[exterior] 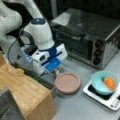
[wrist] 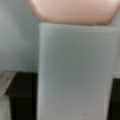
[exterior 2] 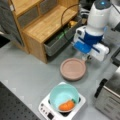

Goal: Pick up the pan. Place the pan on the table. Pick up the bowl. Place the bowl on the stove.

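Note:
The pinkish-brown pan (exterior: 67, 82) (exterior 2: 73, 68) lies flat on the grey table (exterior: 75, 107) (exterior 2: 25, 65), between the wooden unit and the stove. My gripper (exterior: 57, 72) (exterior 2: 86, 58) is down at the pan's edge. In the wrist view a pale finger fills the middle, with the pan rim (wrist: 72, 11) at the top. The teal bowl (exterior: 100, 83) (exterior 2: 61, 96) sits on the white stove (exterior: 112, 102) (exterior 2: 47, 108) with an orange object (exterior: 109, 83) (exterior 2: 66, 105) inside.
A large steel toaster oven (exterior: 87, 32) (exterior 2: 110, 97) stands behind the stove. A light wooden shelf unit (exterior: 22, 87) (exterior 2: 42, 22) is beside the arm, with a black cable (exterior: 12, 57) running along it.

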